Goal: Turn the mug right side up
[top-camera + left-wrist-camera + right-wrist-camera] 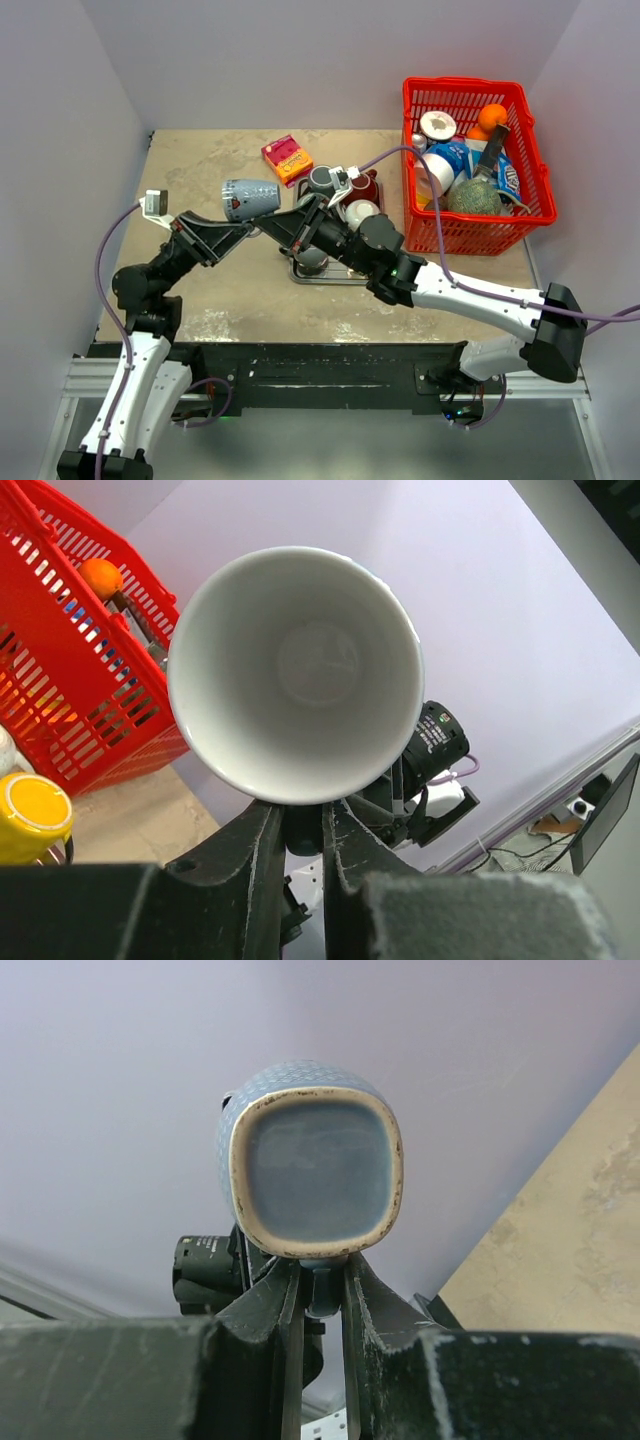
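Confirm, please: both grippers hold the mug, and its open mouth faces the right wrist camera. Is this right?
Not quite. The left gripper and right gripper do hold the mug, but its open mouth faces the left wrist camera, as the left wrist view shows.

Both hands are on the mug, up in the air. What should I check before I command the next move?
1. Grip, left hand: shut on the mug under its rim, ok.
2. Grip, right hand: shut at the mug's base end, ok.
3. Orientation: mug lies sideways in the air above the table, not upright yet, not ok.
4. Contents: white inside is bare, nothing to spill, ok.
5. Part each hand pinches, handle or wall: handle.
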Robot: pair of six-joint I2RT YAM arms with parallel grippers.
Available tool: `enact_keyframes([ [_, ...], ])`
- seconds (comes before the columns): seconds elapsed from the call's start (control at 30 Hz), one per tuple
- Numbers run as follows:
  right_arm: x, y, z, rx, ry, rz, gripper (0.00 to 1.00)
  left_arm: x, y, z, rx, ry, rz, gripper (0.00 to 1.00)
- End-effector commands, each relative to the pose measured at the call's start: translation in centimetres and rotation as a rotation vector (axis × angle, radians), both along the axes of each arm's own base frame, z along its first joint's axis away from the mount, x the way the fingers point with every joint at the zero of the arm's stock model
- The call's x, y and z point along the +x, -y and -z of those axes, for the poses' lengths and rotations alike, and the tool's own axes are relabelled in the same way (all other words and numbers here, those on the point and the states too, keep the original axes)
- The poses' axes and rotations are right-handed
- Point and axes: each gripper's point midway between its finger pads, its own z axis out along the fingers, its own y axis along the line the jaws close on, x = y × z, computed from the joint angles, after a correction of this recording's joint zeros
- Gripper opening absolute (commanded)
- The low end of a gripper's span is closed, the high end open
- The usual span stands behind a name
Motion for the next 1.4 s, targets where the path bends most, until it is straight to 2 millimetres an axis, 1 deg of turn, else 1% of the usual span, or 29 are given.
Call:
enact_keyframes([
  [0.0,-0.3,0.3,-1.6,0.035,0.009,0.012,0.1,1.6,-0.5,0.0,0.033,0.033,-0.085,0.0],
  [0.03,0.0,0.5,-1.4,0.028,0.004,0.028,0.22,1.9,-0.5,0.0,0.044,0.024,-0.094,0.0],
  [0.1,0.5,0.8,-0.5,-0.002,-0.015,0.064,0.33,2.4,-0.6,0.0,0.073,0.036,-0.119,0.0],
  [0.13,0.8,0.9,-0.3,-0.011,-0.021,0.076,0.44,2.8,-0.6,0.3,0.087,0.017,-0.128,0.0],
  [0.2,1.2,1.1,0.6,-0.048,-0.045,0.103,0.53,3.5,-0.8,0.2,0.12,0.027,-0.158,0.0],
  [0.23,1.5,1.3,0.8,-0.054,-0.06,0.125,0.63,4.2,-0.9,0.9,0.147,0.007,-0.176,0.0],
  [0.3,2.2,1.5,2.1,-0.1,-0.09,0.16,0.7,5.0,-1.2,0.6,0.17,0.007,-0.213,0.0],
  [0.37,3.2,2.1,3.3,-0.142,-0.132,0.227,0.77,6.5,-1.5,2.0,0.236,-0.032,-0.252,0.0],
  [0.4,3.6,2.5,4.7,-0.196,-0.166,0.254,0.78,7.2,-2.0,1.1,0.255,-0.019,-0.298,0.0],
  [0.47,4.4,3.9,7.0,-0.272,-0.224,0.337,0.8,9.3,-2.7,3.2,0.373,-0.076,-0.358,0.0],
  [0.5,4.7,4.5,7.7,-0.297,-0.24,0.367,0.8,10.4,-3.6,2.2,0.402,-0.072,-0.427,0.0],
  [0.53,4.8,5.1,8.3,-0.32,-0.251,0.39,0.8,11.9,-4.4,5.3,0.524,-0.154,-0.454,0.0],
  [0.57,5.0,6.1,8.8,-0.347,-0.258,0.427,0.8,13.2,-5.8,4.2,0.57,-0.153,-0.546,0.0],
  [0.63,5.0,7.1,9.7,-0.388,-0.257,0.45,0.8,15.5,-7.6,7.5,0.738,-0.226,-0.608,0.0],
  [0.67,5.0,7.9,9.9,-0.407,-0.255,0.471,0.8,16.8,-9.5,7.2,0.787,-0.246,-0.707,0.0],
  [0.73,5.0,9.0,10.3,-0.45,-0.242,0.495,0.8,18.8,-11.6,10.0,0.938,-0.313,-0.767,0.0],
  [0.77,5.0,9.8,10.8,-0.491,-0.241,0.52,0.8,19.8,-13.1,9.7,0.98,-0.323,-0.83,0.0],
  [0.8,4.8,10.6,10.5,-0.501,-0.234,0.534,0.8,20.4,-13.7,10.3,1.025,-0.335,-0.837,0.0],
  [0.83,4.9,11.2,10.8,-0.526,-0.227,0.548,0.8,21.6,-14.3,12.4,1.115,-0.367,-0.819,0.0],
  [0.87,4.7,12.0,11.3,-0.56,-0.227,0.558,0.81,22.5,-15.4,11.8,1.15,-0.378,-0.86,0.0],
  [0.9,4.7,12.9,11.0,-0.561,-0.22,0.581,0.81,22.8,-16.0,12.9,1.201,-0.416,-0.848,0.0],
  [0.93,4.5,13.4,10.9,-0.567,-0.213,0.587,0.81,23.6,-16.4,14.9,1.266,-0.461,-0.82,0.0],
  [0.97,4.4,14.0,11.5,-0.587,-0.217,0.598,0.81,24.4,-17.2,14.4,1.279,-0.472,-0.839,0.0],
  [1.03,4.3,15.1,11.1,-0.578,-0.213,0.619,0.81,24.8,-17.7,16.7,1.345,-0.539,-0.786,0.0],
  [1.1,4.1,15.7,11.3,-0.592,-0.211,0.619,0.81,25.4,-19.0,16.5,1.371,-0.568,-0.835,0.0],
  [1.2,3.5,16.6,11.6,-0.607,-0.213,0.612,0.81,26.0,-20.0,18.8,1.428,-0.624,-0.814,0.0],
  [1.23,3.3,16.8,11.6,-0.603,-0.219,0.611,0.81,26.2,-20.2,20.6,1.458,-0.668,-0.792,0.0],
  [1.27,3.1,17.0,12.2,-0.621,-0.225,0.606,0.81,26.3,-20.8,21.1,1.482,-0.689,-0.807,0.0],
  [1.37,2.7,17.5,13.0,-0.626,-0.242,0.598,0.81,26.2,-21.0,23.6,1.501,-0.733,-0.77,0.0],
])
